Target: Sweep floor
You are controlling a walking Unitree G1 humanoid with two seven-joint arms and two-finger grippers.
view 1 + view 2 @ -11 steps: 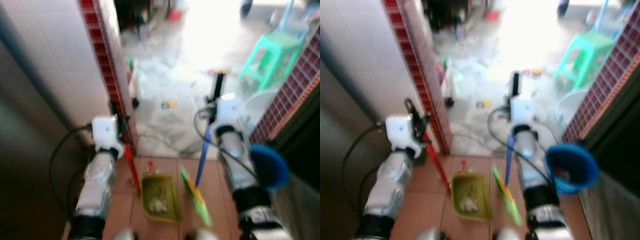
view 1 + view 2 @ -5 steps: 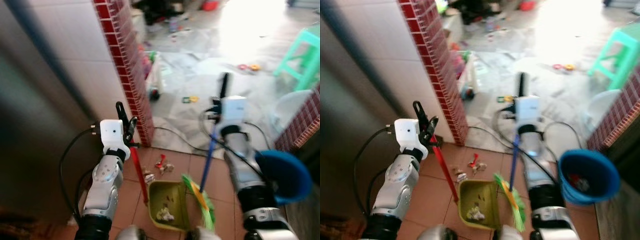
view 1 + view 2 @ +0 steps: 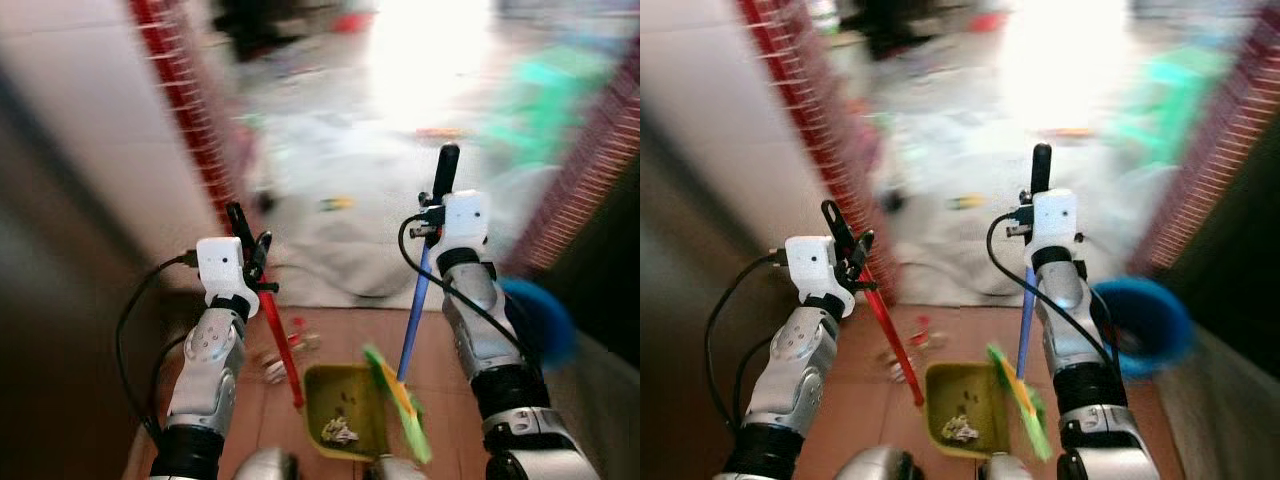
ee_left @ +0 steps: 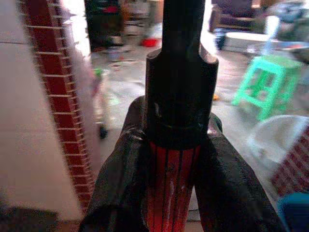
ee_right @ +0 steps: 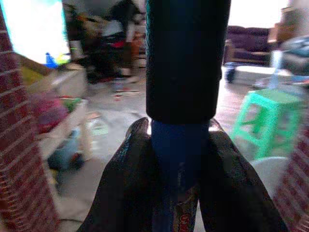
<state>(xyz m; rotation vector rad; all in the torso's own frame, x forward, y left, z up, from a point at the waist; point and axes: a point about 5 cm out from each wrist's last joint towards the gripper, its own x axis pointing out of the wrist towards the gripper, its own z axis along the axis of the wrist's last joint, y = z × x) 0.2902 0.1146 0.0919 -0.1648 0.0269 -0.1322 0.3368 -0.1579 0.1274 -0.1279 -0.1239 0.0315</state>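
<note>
My left gripper [image 3: 250, 262] is shut on the red handle [image 3: 280, 340] of a yellow-green dustpan [image 3: 350, 412] that rests on the brown tiles with debris in it. In the left wrist view the red handle [image 4: 171, 188] sits between the two black fingers [image 4: 120, 179]. My right gripper [image 3: 437, 215] is shut on the blue broom handle [image 3: 413, 315]; the green and yellow broom head [image 3: 398, 400] stands beside the dustpan's right edge. The right wrist view shows the blue handle [image 5: 176, 159] clamped between the fingers [image 5: 128, 169]. Small red and pale scraps [image 3: 285, 350] lie on the tiles left of the dustpan.
A red brick pillar [image 3: 195, 140] and a white wall stand on my left. A blue bucket [image 3: 535, 320] sits at right by another brick wall [image 3: 590, 160]. Ahead, the pale floor holds a green stool [image 4: 263, 84], a white basin [image 4: 280, 142] and scattered clutter.
The camera has swung and the picture is blurred now. Both grippers keep their hold; the dustpan and the broom head stay side by side on the tiles.
</note>
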